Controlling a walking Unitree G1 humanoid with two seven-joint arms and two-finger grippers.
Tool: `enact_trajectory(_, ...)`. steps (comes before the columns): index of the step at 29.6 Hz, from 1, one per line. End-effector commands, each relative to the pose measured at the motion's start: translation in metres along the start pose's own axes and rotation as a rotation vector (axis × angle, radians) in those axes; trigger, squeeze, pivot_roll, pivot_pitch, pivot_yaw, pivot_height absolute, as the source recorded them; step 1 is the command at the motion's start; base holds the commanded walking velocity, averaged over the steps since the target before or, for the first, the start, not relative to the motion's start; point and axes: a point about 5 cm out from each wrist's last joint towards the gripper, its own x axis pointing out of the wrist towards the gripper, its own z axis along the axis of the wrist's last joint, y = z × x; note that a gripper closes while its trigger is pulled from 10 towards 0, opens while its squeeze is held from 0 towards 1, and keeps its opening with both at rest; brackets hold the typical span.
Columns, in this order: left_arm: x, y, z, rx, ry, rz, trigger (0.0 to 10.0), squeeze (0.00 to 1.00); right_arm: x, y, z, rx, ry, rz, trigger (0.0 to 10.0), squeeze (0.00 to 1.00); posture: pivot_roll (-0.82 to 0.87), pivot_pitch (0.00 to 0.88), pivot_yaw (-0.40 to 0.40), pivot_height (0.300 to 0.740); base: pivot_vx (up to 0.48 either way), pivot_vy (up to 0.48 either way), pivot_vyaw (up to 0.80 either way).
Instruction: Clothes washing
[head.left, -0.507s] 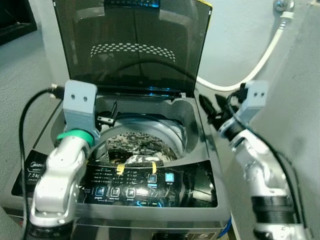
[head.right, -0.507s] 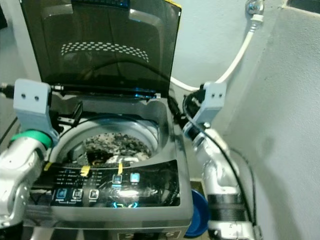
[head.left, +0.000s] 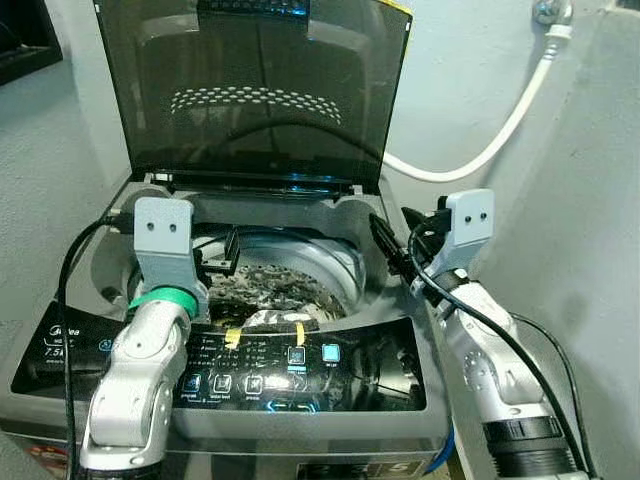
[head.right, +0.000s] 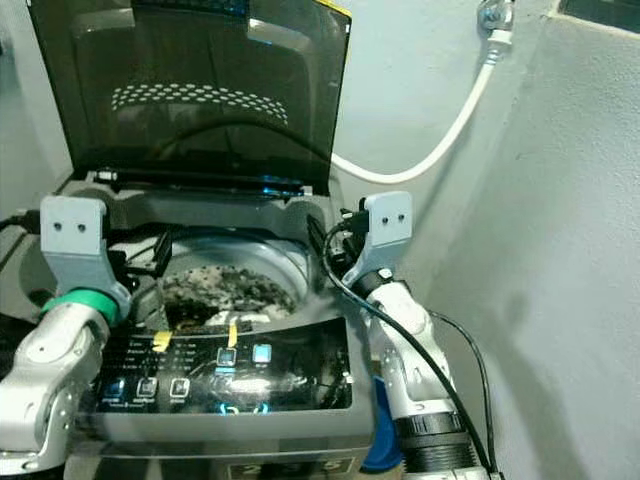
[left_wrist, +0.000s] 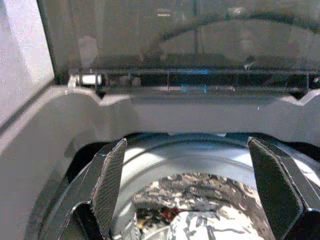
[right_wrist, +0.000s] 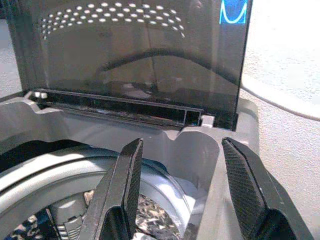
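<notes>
While the washing machine (head.left: 240, 400) stands with its dark tinted lid (head.left: 255, 90) raised upright against the wall, both arms reach over its top. Left eye view: left claw (head.left: 222, 252) sits above the left rim of the drum (head.left: 330, 262); right claw (head.left: 390, 248) hovers at the right rim. Mottled black-and-white clothes (head.left: 265, 290) lie inside the drum. Control panel (head.left: 300, 365) along the front edge is lit, blue icons glowing. White hose (head.left: 500, 130) runs down the wall on the right.

Right eye view: same layout; a blue object (head.right: 382, 440) sits low beside the machine, identity unclear.

Left wrist view: left claw fingers (left_wrist: 111, 180) spread wide apart, holding nothing, clothes below between them.

Right wrist view: right claw fingers (right_wrist: 125, 185) also apart and empty, aimed at the lid hinge (right_wrist: 125, 107).
</notes>
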Motion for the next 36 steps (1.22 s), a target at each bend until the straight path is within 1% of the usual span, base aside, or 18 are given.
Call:
enact_trajectory(1,-0.003,0.001,-0.001,-0.009,-0.001,0.011,10.0,0.0,-0.001,0.0,-0.002,0.014,0.005,-0.004,10.0,0.0,0.03,0.051,-0.038,0.74,0.0,0.0,0.0)
enact_trajectory(4,-0.004,0.001,-0.001,-0.012,-0.011,0.015,10.0,0.0,-0.001,0.003,-0.003,0.017,0.006,0.0,10.0,0.0,0.03,0.057,-0.041,0.74,0.0,0.0,0.0)
enact_trajectory(8,-0.003,-0.001,0.0,-0.016,-0.023,0.008,10.0,0.0,-0.002,0.008,-0.004,0.015,0.0,0.01,10.0,0.0,0.02,0.06,-0.04,0.74,-0.283,0.0,0.0)
enact_trajectory(13,-0.002,-0.006,0.001,-0.015,-0.033,-0.012,10.0,0.0,-0.004,0.008,-0.005,0.011,0.001,0.007,10.0,0.0,0.02,0.064,-0.035,0.74,-0.402,0.0,0.0)
enact_trajectory(27,-0.002,-0.007,0.002,-0.015,-0.042,-0.018,10.0,0.0,-0.005,0.01,-0.007,0.014,0.004,0.012,10.0,0.0,0.02,0.062,-0.034,0.74,-0.448,0.0,0.0)
enact_trajectory(36,-0.001,-0.005,0.002,-0.004,-0.035,-0.006,10.0,0.0,-0.005,0.01,-0.007,0.013,0.004,0.013,10.0,0.0,0.02,0.064,-0.034,0.74,0.0,0.0,0.0)
